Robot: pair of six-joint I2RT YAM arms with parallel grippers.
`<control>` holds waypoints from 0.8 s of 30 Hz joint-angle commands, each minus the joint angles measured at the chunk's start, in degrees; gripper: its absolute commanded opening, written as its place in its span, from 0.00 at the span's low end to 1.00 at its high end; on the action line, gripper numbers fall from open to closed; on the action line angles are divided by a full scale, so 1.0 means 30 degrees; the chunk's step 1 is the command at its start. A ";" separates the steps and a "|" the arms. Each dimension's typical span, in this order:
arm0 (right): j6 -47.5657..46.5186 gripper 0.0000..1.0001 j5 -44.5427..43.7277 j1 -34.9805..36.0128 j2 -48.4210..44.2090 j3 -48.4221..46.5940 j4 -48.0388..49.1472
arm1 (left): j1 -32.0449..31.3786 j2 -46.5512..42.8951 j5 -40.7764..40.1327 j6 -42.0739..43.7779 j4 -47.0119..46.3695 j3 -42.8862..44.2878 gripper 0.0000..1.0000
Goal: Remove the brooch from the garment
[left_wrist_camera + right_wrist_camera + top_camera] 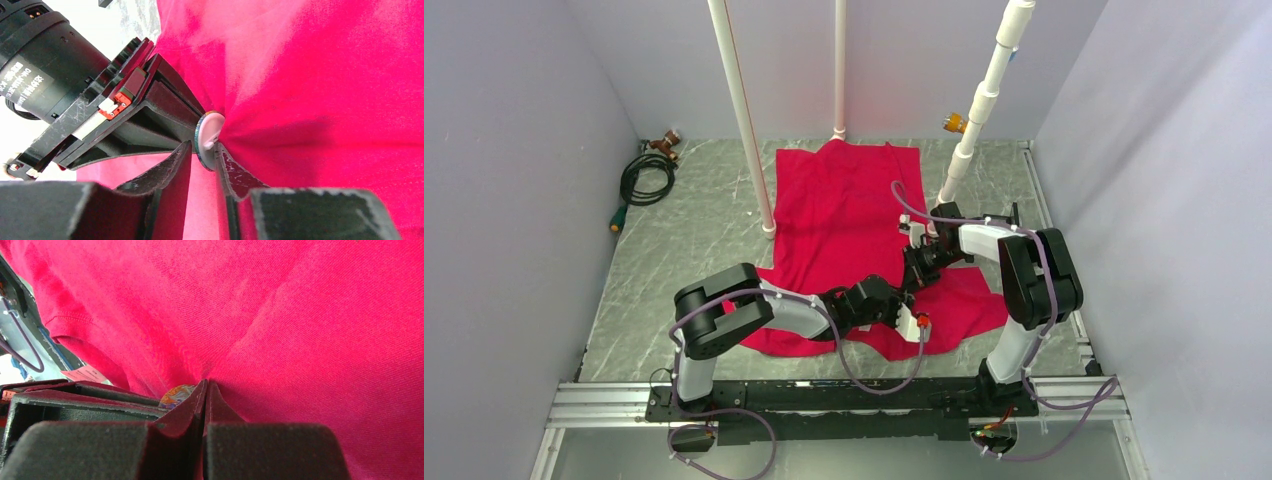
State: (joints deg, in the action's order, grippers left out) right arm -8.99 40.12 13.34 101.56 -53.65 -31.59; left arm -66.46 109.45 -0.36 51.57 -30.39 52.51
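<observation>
The red garment (844,200) lies spread on the grey table and fills both wrist views (325,75) (300,315). Both grippers meet at its near right part. The brooch (207,140) shows edge-on in the left wrist view, with a pale back and a dark green rim, pressed into a cloth fold. My left gripper (204,146) is nearly shut, its tips on either side of the brooch's edge. My right gripper (206,384) is shut on a pinched fold of the garment. The brooch's patterned face (177,395) peeks out just left of its fingers. The brooch is hidden in the top view.
Three white pipes stand on the table at the back: one (744,120) at the shirt's left edge, one (839,70) behind it, one (984,100) at its right. A coiled black cable (646,178) lies at the far left. A metal rail (824,400) runs along the near edge.
</observation>
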 commanded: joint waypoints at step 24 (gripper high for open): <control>-0.1075 0.01 -0.0544 -0.0457 -0.1842 -0.0266 0.0041 | 0.2166 -0.0624 0.5676 -0.2989 0.4948 0.2388 0.00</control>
State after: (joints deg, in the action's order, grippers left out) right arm -10.46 39.88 12.53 100.88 -53.65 -31.86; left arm -60.62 108.09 13.47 44.45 -17.12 56.62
